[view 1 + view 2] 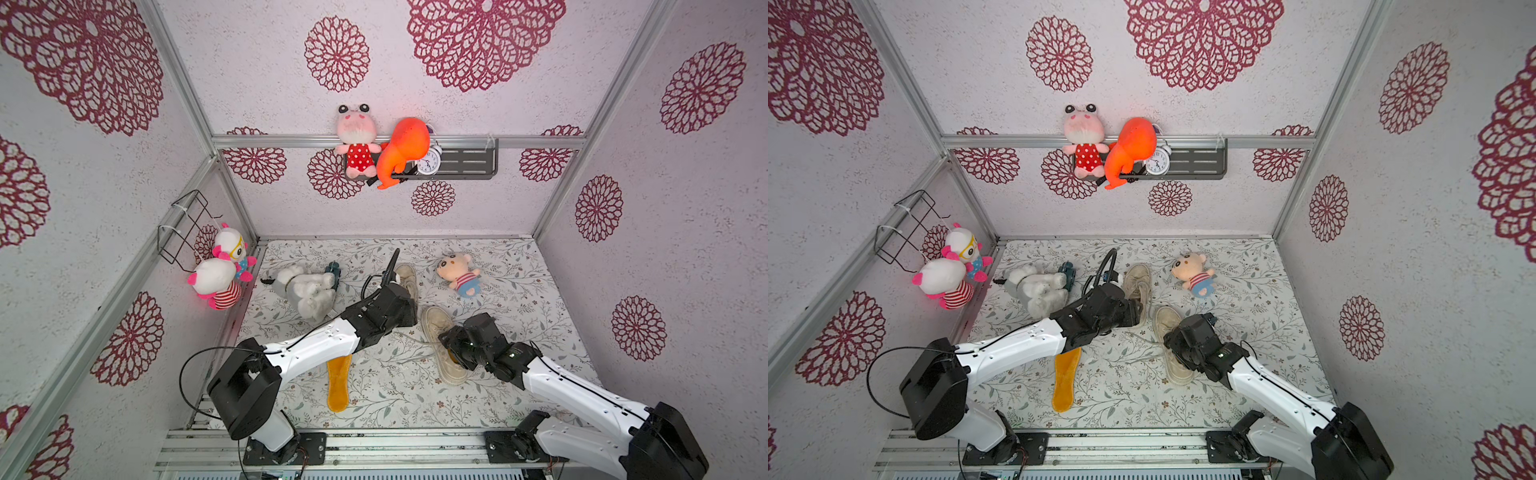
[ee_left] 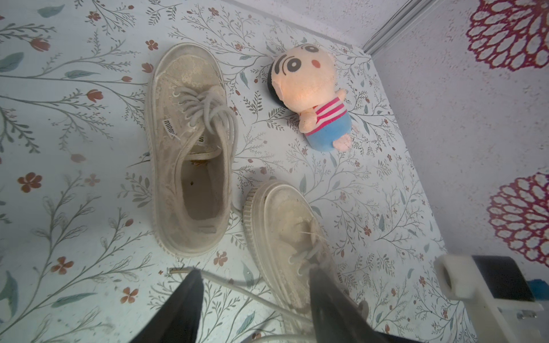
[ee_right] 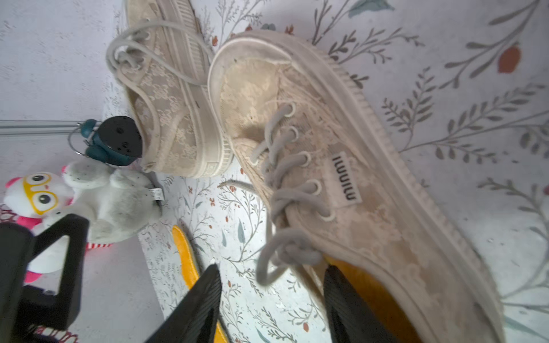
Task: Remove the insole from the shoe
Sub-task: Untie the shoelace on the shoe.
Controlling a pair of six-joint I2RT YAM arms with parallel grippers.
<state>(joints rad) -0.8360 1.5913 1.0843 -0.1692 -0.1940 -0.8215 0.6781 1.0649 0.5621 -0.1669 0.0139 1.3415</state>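
Two beige lace shoes lie on the floral table. The far shoe (image 2: pixel 190 154) has a pale, bare inside. The near shoe (image 1: pixel 436 332) holds an orange insole (image 3: pixel 374 294) in its heel opening. A second orange insole (image 1: pixel 338 384) lies loose on the table under my left arm. My right gripper (image 3: pixel 271 268) is open at the near shoe's opening. One of its fingers (image 3: pixel 344 300) is inside over the insole, while the other is outside above the table. My left gripper (image 2: pixel 255 271) is open, well above the near shoe's laces, holding nothing.
A striped-shirt doll (image 1: pixel 459 274) lies at the back right, a grey-white plush (image 1: pixel 305 289) and a teal clock (image 1: pixel 333 269) at the back left. Two plush toys (image 1: pixel 220 270) hang on the left wall. A loose lace (image 2: pixel 237 285) trails between the shoes.
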